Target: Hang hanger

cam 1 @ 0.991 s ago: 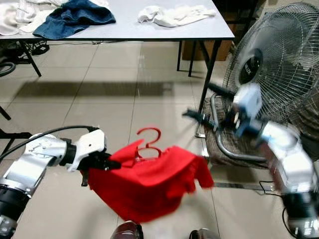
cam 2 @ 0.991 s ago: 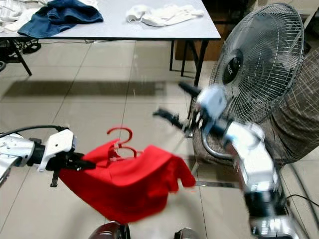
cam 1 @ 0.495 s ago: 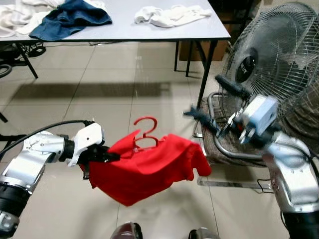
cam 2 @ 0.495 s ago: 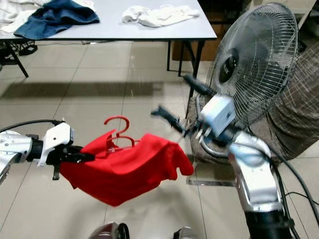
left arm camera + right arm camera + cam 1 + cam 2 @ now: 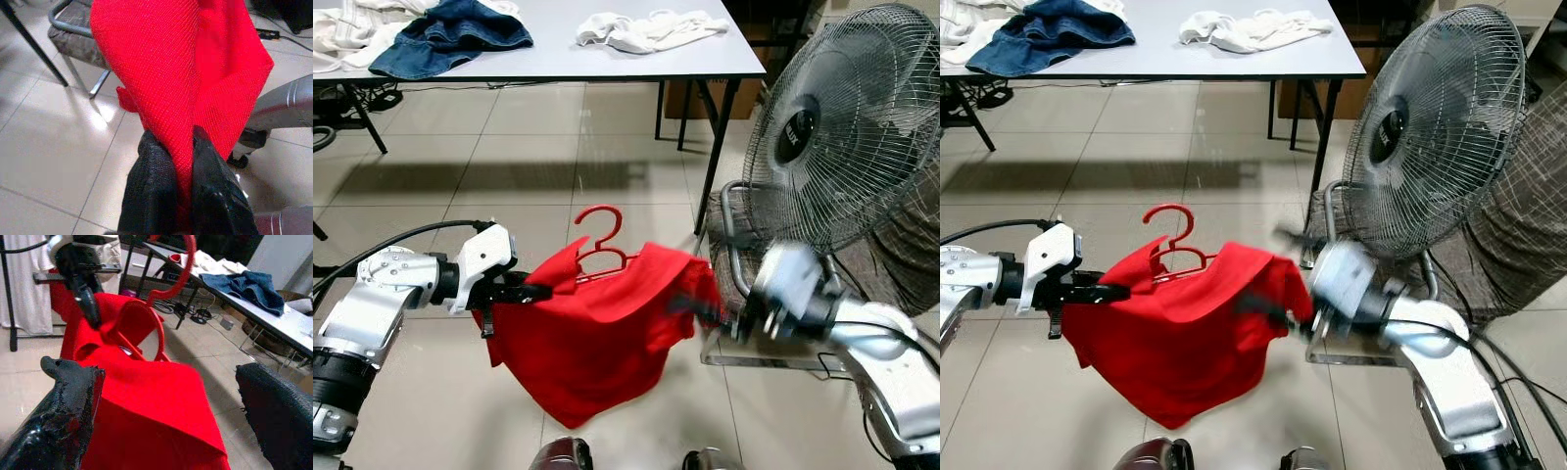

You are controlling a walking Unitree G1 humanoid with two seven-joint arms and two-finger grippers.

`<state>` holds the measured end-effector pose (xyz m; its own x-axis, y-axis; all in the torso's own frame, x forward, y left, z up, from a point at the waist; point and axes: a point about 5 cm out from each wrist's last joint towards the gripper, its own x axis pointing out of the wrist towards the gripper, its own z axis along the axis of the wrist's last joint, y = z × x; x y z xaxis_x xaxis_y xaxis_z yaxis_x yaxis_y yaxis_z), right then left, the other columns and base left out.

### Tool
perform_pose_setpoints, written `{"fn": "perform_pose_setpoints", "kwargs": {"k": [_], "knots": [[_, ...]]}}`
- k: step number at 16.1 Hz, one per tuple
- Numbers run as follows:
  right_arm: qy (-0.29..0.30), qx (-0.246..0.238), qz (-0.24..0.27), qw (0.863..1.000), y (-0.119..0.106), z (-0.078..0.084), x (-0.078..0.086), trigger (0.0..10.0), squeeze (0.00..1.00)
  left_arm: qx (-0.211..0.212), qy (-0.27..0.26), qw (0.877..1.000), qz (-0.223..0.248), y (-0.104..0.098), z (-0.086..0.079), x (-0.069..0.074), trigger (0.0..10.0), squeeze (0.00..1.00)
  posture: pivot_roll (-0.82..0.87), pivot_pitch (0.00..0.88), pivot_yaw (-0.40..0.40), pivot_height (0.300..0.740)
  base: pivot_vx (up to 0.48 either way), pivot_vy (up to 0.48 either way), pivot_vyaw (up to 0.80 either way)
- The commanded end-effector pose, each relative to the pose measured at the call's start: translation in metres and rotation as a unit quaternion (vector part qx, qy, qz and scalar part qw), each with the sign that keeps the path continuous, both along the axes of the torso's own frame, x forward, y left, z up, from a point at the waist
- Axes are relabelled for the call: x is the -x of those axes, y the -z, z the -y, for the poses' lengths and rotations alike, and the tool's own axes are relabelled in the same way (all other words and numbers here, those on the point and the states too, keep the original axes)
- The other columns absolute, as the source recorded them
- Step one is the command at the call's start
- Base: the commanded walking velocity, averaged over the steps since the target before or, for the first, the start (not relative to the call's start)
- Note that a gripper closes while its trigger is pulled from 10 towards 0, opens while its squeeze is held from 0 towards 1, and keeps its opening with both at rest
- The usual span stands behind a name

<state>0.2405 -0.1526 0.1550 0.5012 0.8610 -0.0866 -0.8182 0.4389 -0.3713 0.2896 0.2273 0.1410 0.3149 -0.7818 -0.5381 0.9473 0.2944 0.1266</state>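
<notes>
Progress is early: no rail appears ahead, so hanging remains undone. Left gripper (image 5: pixel 183 186) is clamped on one end of the red garment (image 5: pixel 597 338), which drapes over the red hanger (image 5: pixel 599 240) and is held in the air above the tiled floor (image 5: pixel 509 147). Right gripper (image 5: pixel 166 396) has its fingers spread wide at the garment's opposite end; motion blur suggests it has no hold yet. Remaining steps: secure the hanger, find a rail, hook it.
</notes>
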Motion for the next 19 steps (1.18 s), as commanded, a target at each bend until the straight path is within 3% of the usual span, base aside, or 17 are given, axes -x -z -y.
{"fn": "perform_pose_setpoints", "kwargs": {"k": [1, 3, 5, 8, 9, 10, 11, 12, 13, 14, 19], "knots": [[-0.018, 0.029, 0.017, 0.999, -0.003, -0.002, 0.001, 10.0, 0.0, 0.017, 0.01, 1.0, 0.016, -0.012, 0.005, -0.004, 0.0, 0.0, -0.07, 0.073, 0.059, 0.74, 0.0, 0.0, 0.0], [-0.004, 0.088, 0.042, 0.995, 0.004, -0.002, -0.007, 10.0, 0.0, 0.029, 0.016, 0.999, 0.01, -0.016, 0.009, -0.005, 0.0, 0.0, -0.07, 0.074, 0.06, 0.74, 0.0, 0.0, 0.0], [0.044, 0.113, 0.071, 0.99, 0.006, -0.003, -0.024, 10.0, 0.0, 0.04, 0.029, 0.999, -0.001, -0.018, 0.014, -0.003, 0.0, 0.0, -0.07, 0.079, 0.062, 0.74, 0.0, 0.0, 0.0], [0.027, 0.162, 0.108, 0.98, 0.007, -0.008, -0.032, 10.0, 0.0, 0.053, 0.042, 0.997, -0.022, -0.022, 0.018, 0.0, 0.0, 0.0, -0.07, 0.081, 0.062, 0.74, 0.0, 0.0, 0.0], [0.021, 0.163, 0.108, 0.98, 0.008, -0.008, -0.033, 8.8, 0.0, 0.054, 0.044, 0.997, -0.024, -0.022, 0.019, 0.0, 0.0, 0.0, -0.07, 0.081, 0.062, 0.74, 0.0, 0.0, 0.0], [0.008, 0.169, 0.111, 0.979, 0.009, -0.009, -0.033, 4.3, 0.0, 0.055, 0.044, 0.997, -0.024, -0.023, 0.02, -0.001, 0.0, 0.0, -0.07, 0.079, 0.061, 0.74, 0.0, 0.0, 0.0], [-0.007, 0.179, 0.121, 0.976, 0.011, -0.011, -0.032, 2.9, 0.0, 0.056, 0.042, 0.997, -0.023, -0.024, 0.02, -0.002, 0.0, 0.0, -0.07, 0.079, 0.061, 0.74, 0.0, 0.0, 0.0], [-0.013, 0.182, 0.126, 0.975, 0.011, -0.011, -0.03, 2.9, 0.0, 0.056, 0.041, 0.997, -0.022, -0.025, 0.02, -0.002, 0.0, 0.0, -0.07, 0.079, 0.061, 0.74, 0.0, 0.0, 0.0], [-0.032, 0.181, 0.131, 0.974, 0.012, -0.011, -0.025, 8.4, 0.0, 0.055, 0.035, 0.998, -0.018, -0.026, 0.019, -0.004, 0.0, 0.0, -0.07, 0.077, 0.059, 0.74, 0.0, 0.0, 0.0], [-0.042, 0.182, 0.129, 0.974, 0.013, -0.01, -0.021, 10.0, 0.0, 0.054, 0.029, 0.998, -0.015, -0.027, 0.018, -0.006, 0.0, 0.0, -0.07, 0.077, 0.058, 0.74, 0.0, 0.0, 0.0], [0.0, 0.178, 0.12, 0.977, 0.013, -0.004, -0.031, 10.0, 0.0, 0.057, 0.042, 0.997, -0.027, -0.027, 0.02, -0.004, 0.0, 0.0, -0.07, 0.078, 0.06, 0.74, 0.0, 0.0, 0.0]]}}
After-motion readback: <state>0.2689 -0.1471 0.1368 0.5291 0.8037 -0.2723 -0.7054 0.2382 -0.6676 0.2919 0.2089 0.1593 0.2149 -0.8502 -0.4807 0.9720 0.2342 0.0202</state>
